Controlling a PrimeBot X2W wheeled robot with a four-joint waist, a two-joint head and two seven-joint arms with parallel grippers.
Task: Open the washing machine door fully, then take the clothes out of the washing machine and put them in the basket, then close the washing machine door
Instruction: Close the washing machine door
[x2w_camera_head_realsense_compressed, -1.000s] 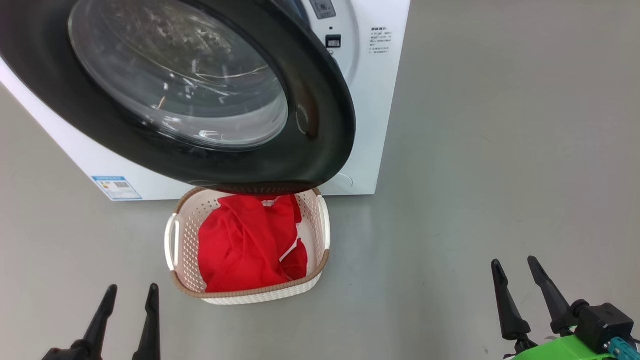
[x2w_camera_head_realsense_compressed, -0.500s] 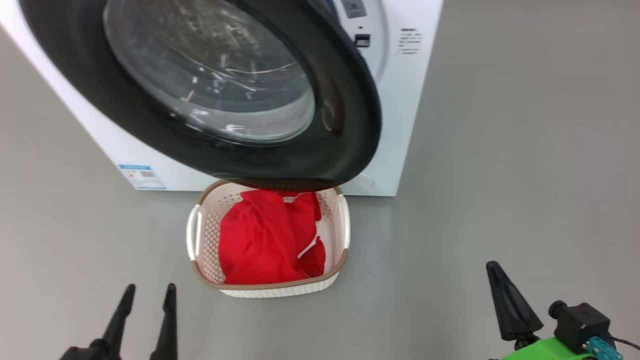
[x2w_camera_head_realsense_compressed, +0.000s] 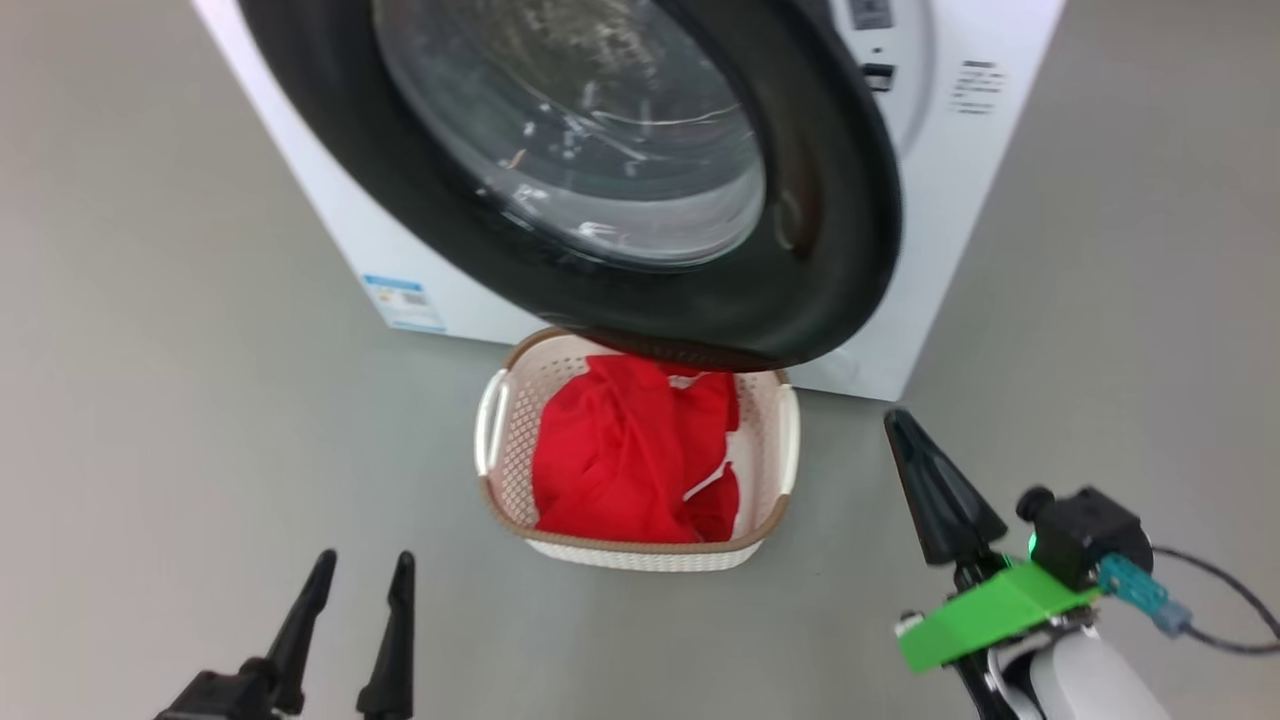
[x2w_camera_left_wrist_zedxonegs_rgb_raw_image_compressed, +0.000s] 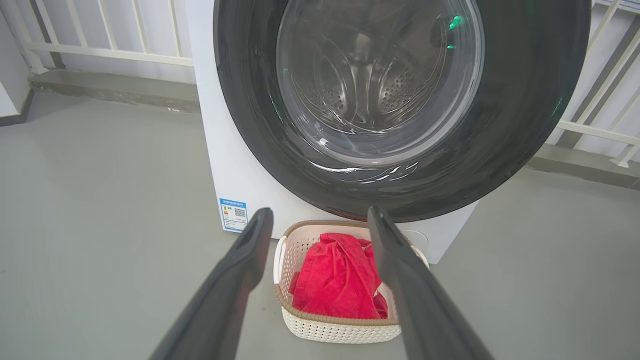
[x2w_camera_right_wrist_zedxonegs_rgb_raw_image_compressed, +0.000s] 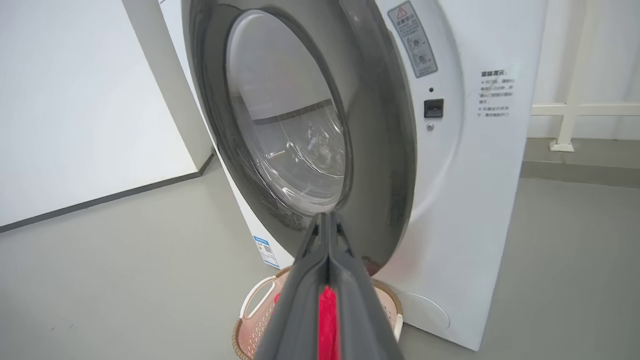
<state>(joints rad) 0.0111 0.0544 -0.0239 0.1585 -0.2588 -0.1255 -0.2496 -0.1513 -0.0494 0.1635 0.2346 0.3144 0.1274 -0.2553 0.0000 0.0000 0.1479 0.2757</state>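
**Desk:** Grippers first. What have you got?

**Me:** My left gripper (x2w_camera_head_realsense_compressed: 365, 558) is spread wide, with nothing between the fingers. It hangs on the near side of the basket (x2w_camera_head_realsense_compressed: 640, 545), off to its left and well apart from it. My right gripper (x2w_camera_head_realsense_compressed: 900, 430) has both fingers pressed flat together and nothing is caught in them. It sits off the basket's right side, near but not touching.

**Desk:** And the laundry?

**Me:** The clothes (x2w_camera_head_realsense_compressed: 620, 450) are in the basket, a red heap with a bit of white trim, and they fill most of it. The basket stands on the grey floor (x2w_camera_head_realsense_compressed: 150, 400).

**Desk:** The door?

**Me:** The washing machine door (x2w_camera_head_realsense_compressed: 820, 250) is swung out at an angle, and its black lower rim hangs over the basket's far end. From my left wrist I see the steel drum (x2w_camera_left_wrist_zedxonegs_rgb_raw_image_compressed: 395, 90) through the glass. The washing machine (x2w_camera_head_realsense_compressed: 960, 200) stands right behind the basket. I cannot tell whether the two touch. A blue label (x2w_camera_head_realsense_compressed: 403, 302) sits low on its front, behind the basket and to its left.
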